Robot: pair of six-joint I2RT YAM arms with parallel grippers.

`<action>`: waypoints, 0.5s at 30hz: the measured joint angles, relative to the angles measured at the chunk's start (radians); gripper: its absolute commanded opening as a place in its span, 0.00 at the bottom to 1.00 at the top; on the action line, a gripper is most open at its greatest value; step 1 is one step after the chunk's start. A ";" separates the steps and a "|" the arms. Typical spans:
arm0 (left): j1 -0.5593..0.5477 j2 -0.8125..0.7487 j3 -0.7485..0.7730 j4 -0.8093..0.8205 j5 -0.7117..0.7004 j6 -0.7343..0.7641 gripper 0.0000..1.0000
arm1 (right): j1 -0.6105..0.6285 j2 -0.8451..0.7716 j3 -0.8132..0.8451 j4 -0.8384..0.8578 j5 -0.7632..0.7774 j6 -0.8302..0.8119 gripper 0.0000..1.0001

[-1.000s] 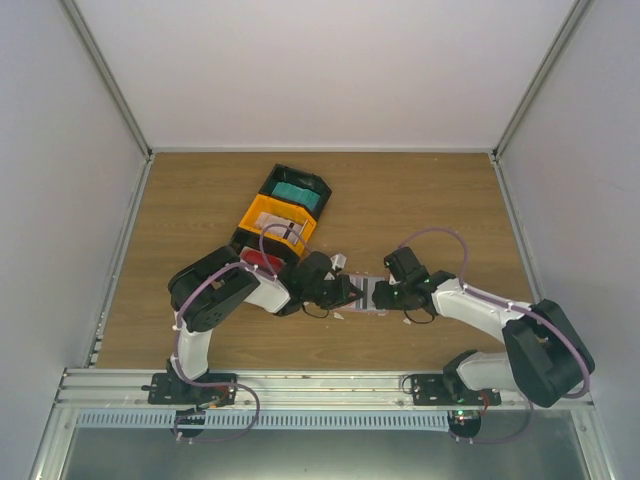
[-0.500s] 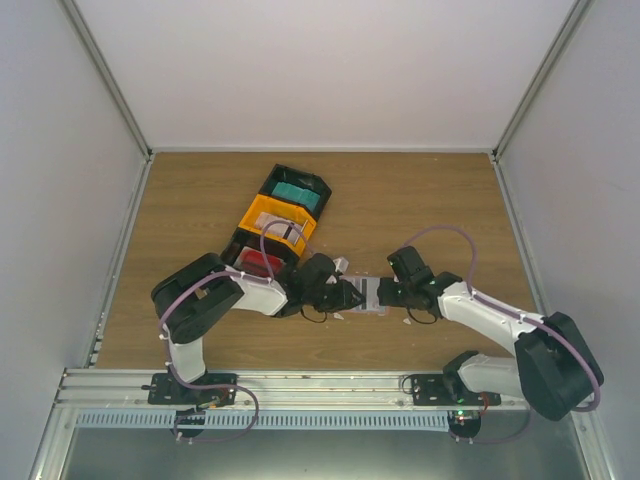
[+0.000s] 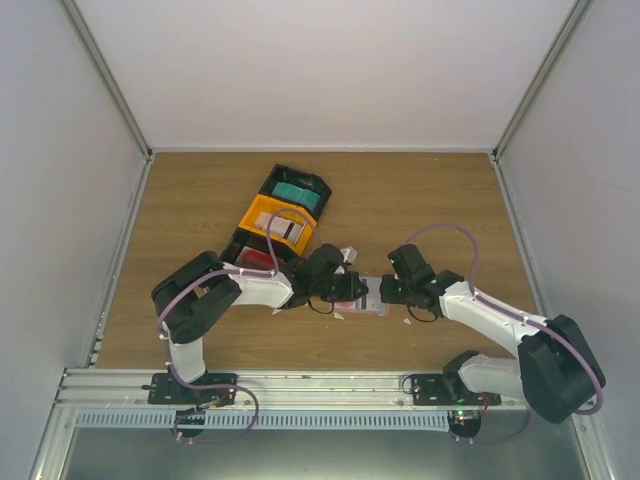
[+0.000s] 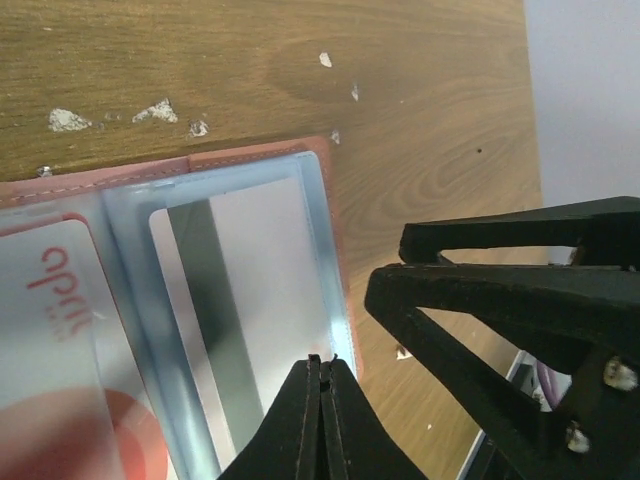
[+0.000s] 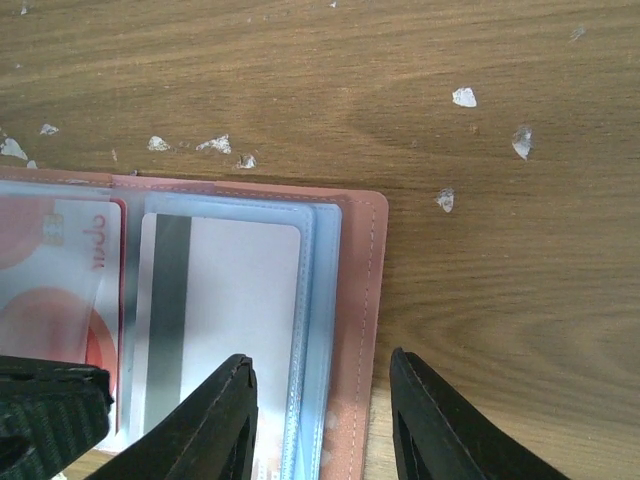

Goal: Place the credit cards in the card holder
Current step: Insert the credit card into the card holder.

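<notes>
Nearest us, the left gripper (image 4: pixel 320 362) has its fingers pressed together, the tips at the lower edge of the pale-blue sleeve (image 4: pixel 325 250). We cannot tell whether anything is pinched between them. Just beside it, the right gripper (image 5: pixel 320 365) has its fingers apart and straddles the outer edge of the card holder (image 5: pixel 358 290). The holder lies open and flat on the table (image 5: pixel 500 250) between the two arms. A white card with a dark stripe (image 5: pixel 225 300) sits inside that sleeve, and a red-marked card (image 5: pixel 60 280) fills the pocket next to it.

We judge the step in hand to be seating the striped card fully. To do that well, we would pin the salmon cover with the right fingers so the holder cannot slide. The left tips should then push straight along the card's length without snagging the sleeve's thin lip.

Beyond the holder, paper scraps (image 5: pixel 462 97) dot the wood. Farther off lies the black-and-orange tray (image 3: pixel 283 212).
</notes>
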 measured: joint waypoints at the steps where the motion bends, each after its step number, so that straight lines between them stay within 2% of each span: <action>1: 0.000 0.004 0.003 -0.001 0.001 0.003 0.00 | 0.000 0.001 0.000 0.001 -0.001 0.000 0.38; 8: 0.000 0.071 0.016 -0.039 0.006 0.010 0.00 | 0.000 0.014 0.000 0.012 -0.022 0.000 0.41; 15: -0.001 0.072 0.039 -0.081 -0.009 0.010 0.00 | 0.000 0.027 0.000 0.024 -0.031 -0.006 0.44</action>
